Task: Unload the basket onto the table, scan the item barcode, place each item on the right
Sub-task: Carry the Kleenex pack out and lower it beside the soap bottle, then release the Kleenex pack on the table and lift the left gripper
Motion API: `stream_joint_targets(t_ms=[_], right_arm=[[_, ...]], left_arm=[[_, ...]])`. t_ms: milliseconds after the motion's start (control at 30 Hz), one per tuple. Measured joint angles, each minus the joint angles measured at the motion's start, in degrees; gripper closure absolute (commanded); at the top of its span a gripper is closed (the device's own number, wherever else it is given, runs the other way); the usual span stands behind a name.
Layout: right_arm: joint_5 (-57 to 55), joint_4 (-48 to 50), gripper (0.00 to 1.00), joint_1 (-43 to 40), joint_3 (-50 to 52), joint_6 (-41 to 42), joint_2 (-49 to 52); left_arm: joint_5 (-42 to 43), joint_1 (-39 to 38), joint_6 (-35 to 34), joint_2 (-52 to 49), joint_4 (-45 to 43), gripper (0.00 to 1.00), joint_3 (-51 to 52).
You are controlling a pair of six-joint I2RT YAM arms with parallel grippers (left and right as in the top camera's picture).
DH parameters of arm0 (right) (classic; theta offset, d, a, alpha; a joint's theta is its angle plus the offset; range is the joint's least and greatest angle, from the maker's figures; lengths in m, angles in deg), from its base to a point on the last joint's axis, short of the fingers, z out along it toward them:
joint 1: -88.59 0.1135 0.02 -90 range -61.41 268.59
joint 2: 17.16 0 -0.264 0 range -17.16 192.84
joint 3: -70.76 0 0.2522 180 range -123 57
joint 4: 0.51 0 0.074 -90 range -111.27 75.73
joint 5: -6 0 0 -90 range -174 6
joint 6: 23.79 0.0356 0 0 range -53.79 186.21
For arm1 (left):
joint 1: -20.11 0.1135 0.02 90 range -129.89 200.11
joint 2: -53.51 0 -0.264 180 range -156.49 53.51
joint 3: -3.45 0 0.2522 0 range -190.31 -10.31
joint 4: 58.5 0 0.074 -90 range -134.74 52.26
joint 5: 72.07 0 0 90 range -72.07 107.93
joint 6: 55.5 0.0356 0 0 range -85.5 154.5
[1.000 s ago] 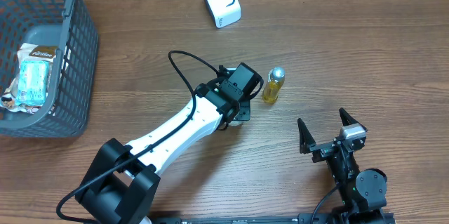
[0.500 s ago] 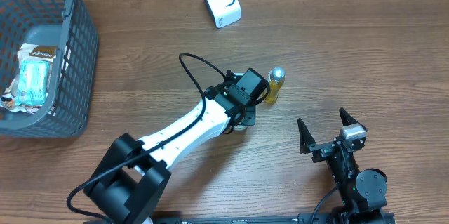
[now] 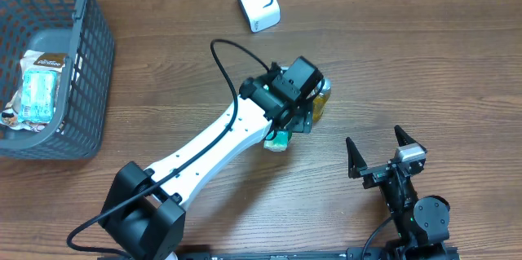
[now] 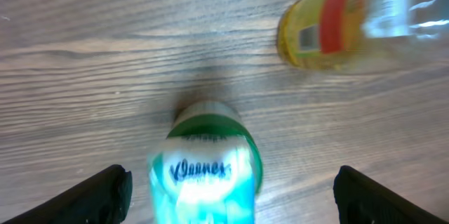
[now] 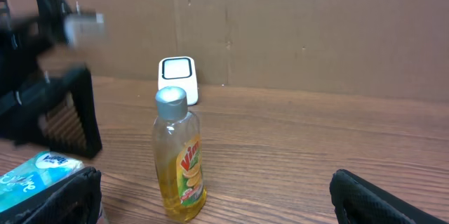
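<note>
Grey basket (image 3: 96,64) is seen far left, with packs (image 3: 39,89) inside. The blue-green tissue pack (image 4: 205,175) has just been let go and is laid on the wooden table (image 3: 449,48), so its scan is likely done. The left gripper (image 4: 231,176) has been spread wide on either side of it, nothing touched. A yellow bottle (image 5: 179,157) is stood beside. The right gripper (image 3: 373,135) is held wide open, empty.

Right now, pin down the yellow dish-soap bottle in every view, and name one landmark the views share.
Overhead: bottle just right of centre, against the left arm's tip.
Left wrist: bottle top right, blurred, cut off by the right edge.
Right wrist: bottle left of centre, upright.
Shared landmark: the teal Kleenex pack, near it in all three.
</note>
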Motion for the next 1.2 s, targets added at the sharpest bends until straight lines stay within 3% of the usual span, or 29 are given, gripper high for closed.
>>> stream_joint_targets(t_ms=[67,100,133,167,200,467,600,1200], right_arm=[[0.00,0.02,0.00,-0.02,0.00,0.00,0.00],[0.02,0.02,0.00,-0.02,0.00,0.02,0.00],[0.02,0.04,0.00,0.00,0.00,0.00,0.00],[0.02,0.02,0.00,0.00,0.00,0.02,0.00],[0.02,0.04,0.00,0.00,0.00,0.00,0.00],[0.00,0.02,0.00,-0.02,0.00,0.02,0.00],[0.02,0.04,0.00,0.00,0.00,0.02,0.00],[0.00,0.02,0.00,0.00,0.00,0.00,0.00]], left_arm=[[0.00,0.13,0.70,0.00,3.96,0.24,-3.67],[0.02,0.31,1.18,0.00,5.88,0.37,-5.07],[-0.02,0.52,1.42,0.00,8.28,0.60,-6.62],[-0.04,0.83,2.08,0.00,9.94,0.91,-7.72],[-0.02,1.36,2.36,0.00,11.58,0.96,-8.63],[-1.09,8.22,4.52,0.00,21.97,0.96,-9.40],[-0.07,10.97,6.08,0.00,22.05,0.96,-7.91],[11.85,11.02,7.54,0.00,-1.11,0.96,15.26]])
